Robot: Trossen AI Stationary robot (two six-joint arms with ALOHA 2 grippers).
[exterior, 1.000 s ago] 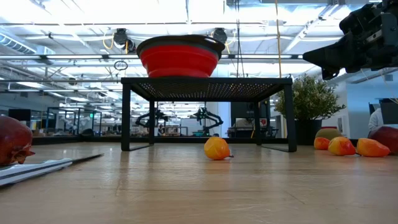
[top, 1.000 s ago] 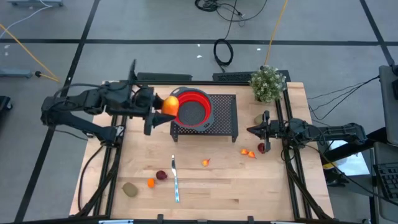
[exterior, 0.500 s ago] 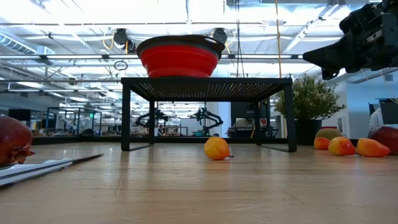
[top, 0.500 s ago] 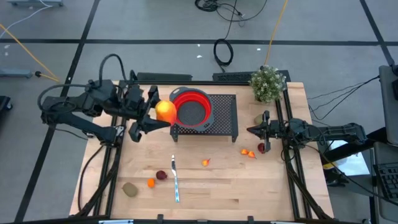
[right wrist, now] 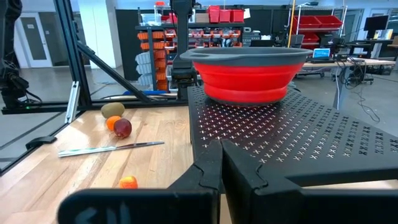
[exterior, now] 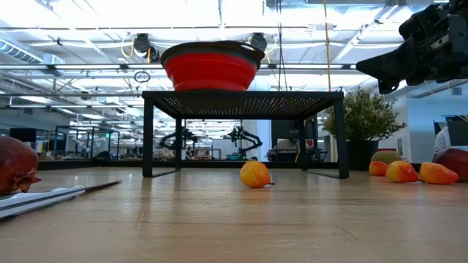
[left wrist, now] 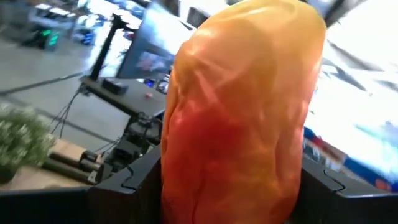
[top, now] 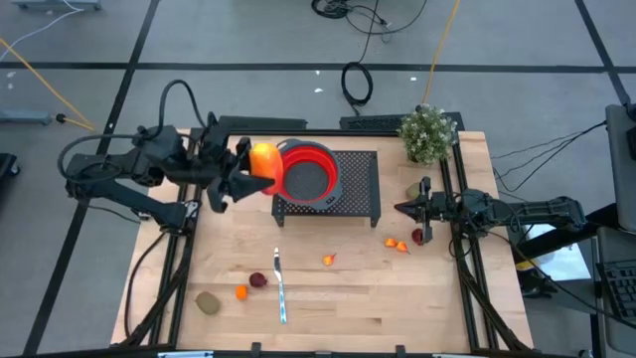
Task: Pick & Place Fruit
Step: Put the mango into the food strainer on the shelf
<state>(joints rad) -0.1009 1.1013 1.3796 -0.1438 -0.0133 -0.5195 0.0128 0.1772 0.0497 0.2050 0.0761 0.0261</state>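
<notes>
Large red-orange fruit [top: 263,159]: upper centre-left of the high view, held between the fingers of the left gripper [top: 256,169], just left of the bowl's rim and above the counter. In the left wrist view it fills the frame [left wrist: 239,112], clamped upright between the dark fingers [left wrist: 130,186].

Kiwi [top: 207,302]: lower left of the counter [top: 348,298]. Small orange piece [top: 240,292] just beside it, dark red piece [top: 257,280] next along to the right.

Small orange piece [top: 328,261]: centre of the counter, in front of the rack; in the low view it sits at centre frame [exterior: 254,174].

Two orange pieces [top: 397,244]: right of centre, close together, with a dark red piece [top: 418,237] just beside the right gripper.

Bowl [top: 306,169]: red, grey rim, on the left part of the black perforated rack [top: 358,189], upper centre.

Knife [top: 280,286]: lower centre-left, lying roughly vertical in the frame, near the dark red piece.

Plant [top: 427,132]: upper right corner of the counter.

Right gripper [top: 402,209]: right edge of the counter, fingers closed together, holding nothing.
</notes>
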